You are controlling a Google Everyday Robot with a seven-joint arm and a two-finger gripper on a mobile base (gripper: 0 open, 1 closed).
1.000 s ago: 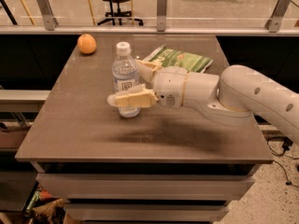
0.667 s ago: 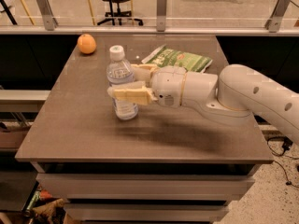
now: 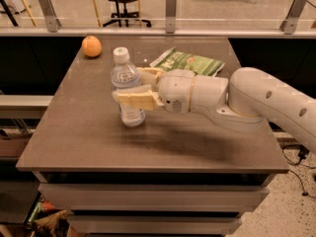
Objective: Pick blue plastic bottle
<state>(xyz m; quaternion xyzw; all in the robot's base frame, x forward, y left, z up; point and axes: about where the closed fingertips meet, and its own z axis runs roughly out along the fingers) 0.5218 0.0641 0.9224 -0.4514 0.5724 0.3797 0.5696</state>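
Observation:
The blue plastic bottle (image 3: 126, 80) is a clear bluish bottle with a white cap and a pale label. It stands upright, slightly tilted, over the left middle of the brown table (image 3: 98, 142). My gripper (image 3: 132, 88) reaches in from the right on a white arm and is closing on the bottle's middle. One cream finger (image 3: 136, 99) crosses in front of the label, the other sits behind the bottle. The bottle's base is at or just above the tabletop; I cannot tell which.
An orange (image 3: 92, 46) lies at the table's back left corner. A green snack bag (image 3: 190, 62) lies at the back, behind my arm. A glass railing with metal posts (image 3: 171, 9) runs behind the table. Drawers sit below the front edge.
The gripper has moved slightly sideways; its fingers were open before and are now closing on the bottle.

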